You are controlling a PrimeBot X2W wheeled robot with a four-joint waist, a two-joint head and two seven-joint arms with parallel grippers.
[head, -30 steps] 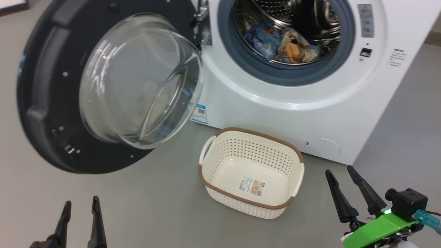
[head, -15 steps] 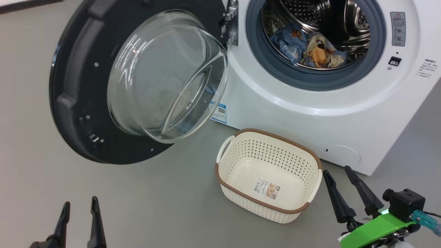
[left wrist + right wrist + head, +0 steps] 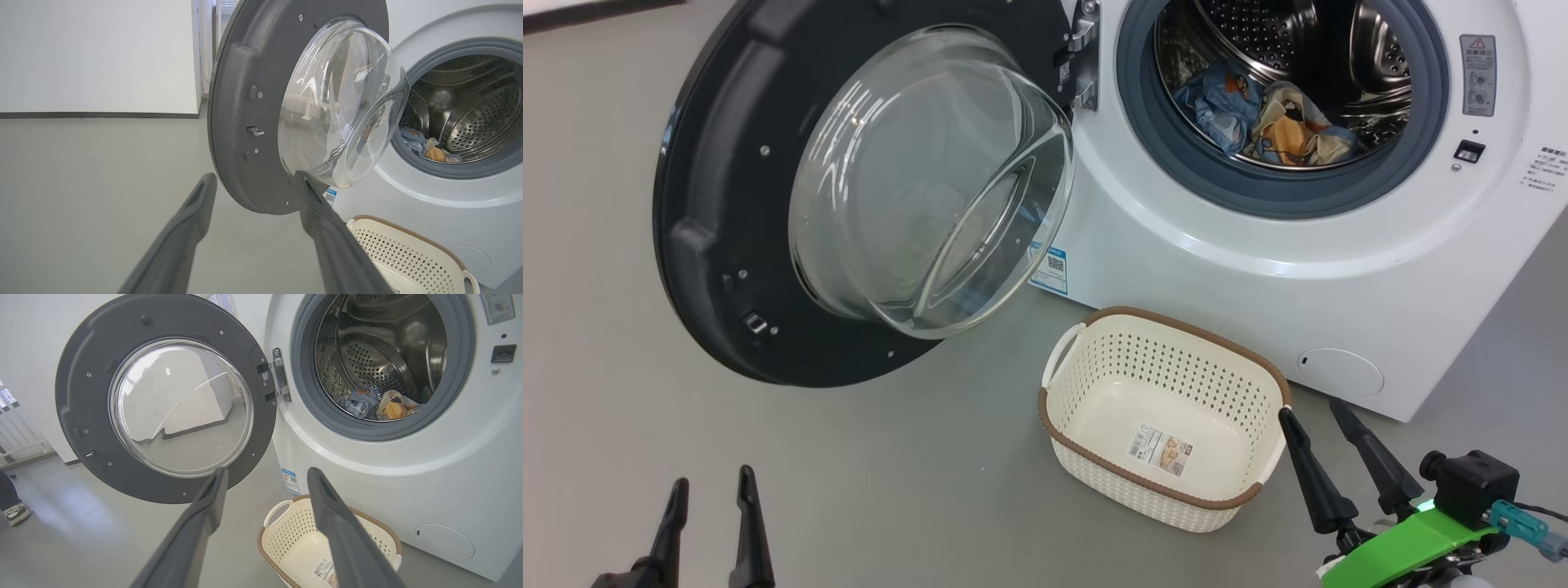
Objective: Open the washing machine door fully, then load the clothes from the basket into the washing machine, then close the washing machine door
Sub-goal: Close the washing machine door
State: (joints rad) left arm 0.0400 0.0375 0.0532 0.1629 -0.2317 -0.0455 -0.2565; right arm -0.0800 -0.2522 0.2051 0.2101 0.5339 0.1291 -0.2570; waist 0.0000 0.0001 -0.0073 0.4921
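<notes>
The washing machine door (image 3: 719,245) stands swung open, left of the washing machine (image 3: 1217,278). The clothes (image 3: 1266,114) lie in the drum. The basket (image 3: 1168,322) sits on the floor in front. Left gripper (image 3: 712,476): wide, holding nothing. Right gripper (image 3: 1309,407): wide, holding nothing, just beside the basket.
</notes>
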